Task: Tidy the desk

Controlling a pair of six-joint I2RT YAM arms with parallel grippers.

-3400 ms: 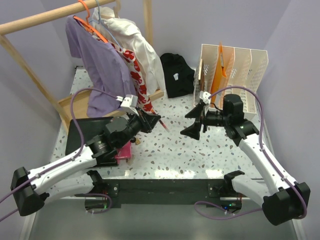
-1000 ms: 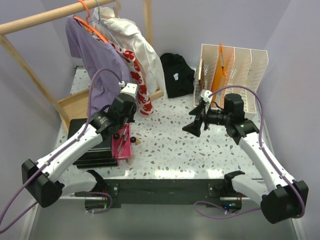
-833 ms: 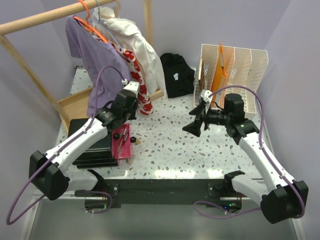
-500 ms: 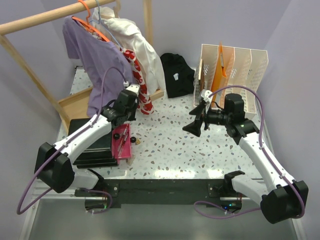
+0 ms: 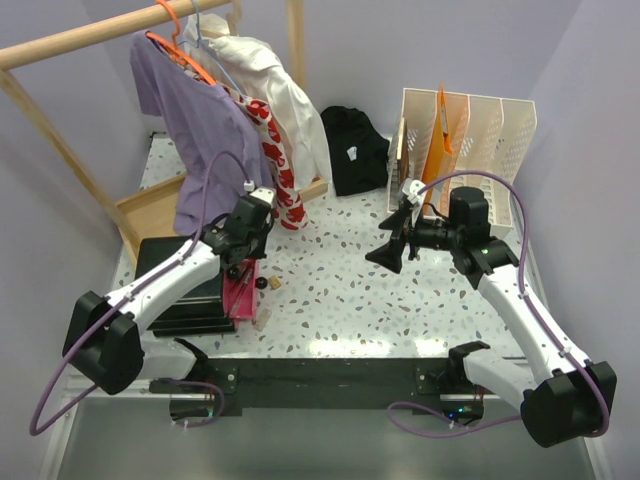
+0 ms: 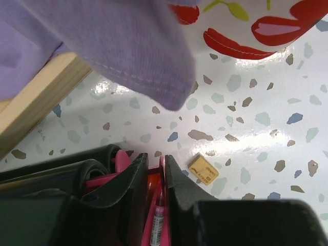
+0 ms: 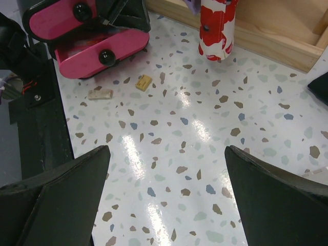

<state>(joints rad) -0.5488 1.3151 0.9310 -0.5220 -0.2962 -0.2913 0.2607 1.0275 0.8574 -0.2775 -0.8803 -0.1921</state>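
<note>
The desk (image 5: 330, 295) is white speckled terrazzo. At its left an open pink drawer sticks out of a black drawer box. My left gripper (image 5: 245, 265) is down on the drawer. In the left wrist view the left gripper (image 6: 156, 161) has its jaws nearly together, clamped on the pink drawer's (image 6: 120, 161) rim, with a pen lying in the drawer below. A tan eraser (image 6: 203, 169) lies just right of the fingers. My right gripper (image 5: 385, 238) hovers over mid-desk, wide open and empty; its own view shows the right gripper (image 7: 166, 148) above bare desk (image 7: 205, 102).
A white eraser (image 7: 99, 94) and the tan eraser (image 7: 144, 82) lie near the drawer (image 7: 97, 51). A purple shirt (image 5: 195, 120) and red-patterned cloth (image 5: 275, 160) hang from a wooden rack over a wooden tray (image 5: 150, 210). Black cloth (image 5: 352, 150) and a file organizer (image 5: 470, 130) stand at the back.
My left arm has drawn back from the hanging clothes onto the pink drawer, and the drawer is still open. The right arm has not moved.
</note>
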